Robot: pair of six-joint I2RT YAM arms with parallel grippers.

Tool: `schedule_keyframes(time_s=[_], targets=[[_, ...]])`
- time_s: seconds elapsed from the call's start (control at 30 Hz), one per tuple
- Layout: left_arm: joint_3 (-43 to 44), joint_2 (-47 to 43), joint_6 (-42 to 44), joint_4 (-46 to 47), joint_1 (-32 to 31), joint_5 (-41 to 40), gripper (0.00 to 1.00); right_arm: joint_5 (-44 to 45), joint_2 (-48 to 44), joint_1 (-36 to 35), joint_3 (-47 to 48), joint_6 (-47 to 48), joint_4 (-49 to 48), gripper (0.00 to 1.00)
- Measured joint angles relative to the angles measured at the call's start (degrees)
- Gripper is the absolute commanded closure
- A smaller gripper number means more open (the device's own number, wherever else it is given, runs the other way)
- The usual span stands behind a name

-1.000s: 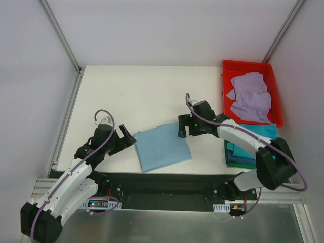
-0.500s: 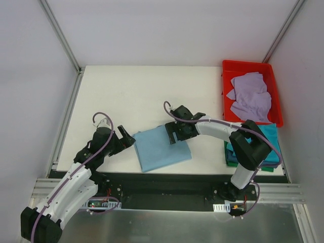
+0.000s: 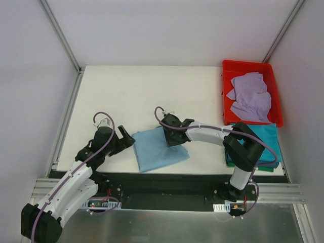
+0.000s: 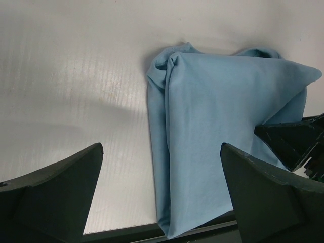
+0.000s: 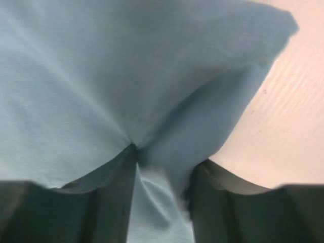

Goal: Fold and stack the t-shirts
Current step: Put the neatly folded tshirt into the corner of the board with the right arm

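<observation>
A folded light blue t-shirt (image 3: 158, 150) lies near the table's front edge between the two arms. My right gripper (image 3: 172, 136) sits on its right part, and in the right wrist view its jaws (image 5: 162, 167) pinch a bunched fold of the blue cloth (image 5: 101, 76). Just left of the shirt, my left gripper (image 3: 128, 139) is low over the table. Its fingers (image 4: 61, 187) stand wide apart and hold nothing, with the shirt's left edge (image 4: 223, 126) ahead of them. A lavender t-shirt (image 3: 251, 96) lies crumpled in the bin. A teal t-shirt (image 3: 267, 134) tops a folded stack at the right.
The red plastic bin (image 3: 227, 71) stands at the back right corner. Blue and dark green layers (image 3: 237, 161) show under the teal one, partly hidden by my right arm. The black base rail (image 3: 162, 182) runs along the near edge.
My right gripper has moved left and down onto the shirt's right part and closed its jaws on the cloth, bunching it there. The left arm has barely moved.
</observation>
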State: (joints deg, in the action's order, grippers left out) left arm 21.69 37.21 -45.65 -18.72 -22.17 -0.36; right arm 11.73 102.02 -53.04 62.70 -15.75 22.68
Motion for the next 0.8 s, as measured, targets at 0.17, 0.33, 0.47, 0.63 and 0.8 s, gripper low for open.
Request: schedule_keyframes(time_s=[0.17, 0.33, 0.47, 0.63, 0.8], targets=[[-0.02, -0.13, -0.04, 0.00, 0.00, -0.22, 0.01, 0.17, 0.02, -1.14, -0.11, -2.95, -1.01, 0.87], [-0.11, -1.46, -0.15, 0.00, 0.00, -0.42, 0.01, 3.98, -0.76, -1.55, -0.04, -3.74, 2.47, 1.00], [-0.11, -2.29, -0.22, 0.00, 0.00, -1.16, 0.01, 11.98, -1.46, -1.62, -0.04, -3.08, 10.60, 1.00], [-0.11, -2.34, -0.24, -0.02, 0.00, -1.79, 0.01, 26.51, -1.68, -1.40, -0.07, -1.55, 23.67, 1.00], [-0.11, -1.92, -0.24, -0.04, 0.00, -2.49, 0.01, 36.81, -2.75, 0.26, -0.07, 0.31, 31.93, 1.00]])
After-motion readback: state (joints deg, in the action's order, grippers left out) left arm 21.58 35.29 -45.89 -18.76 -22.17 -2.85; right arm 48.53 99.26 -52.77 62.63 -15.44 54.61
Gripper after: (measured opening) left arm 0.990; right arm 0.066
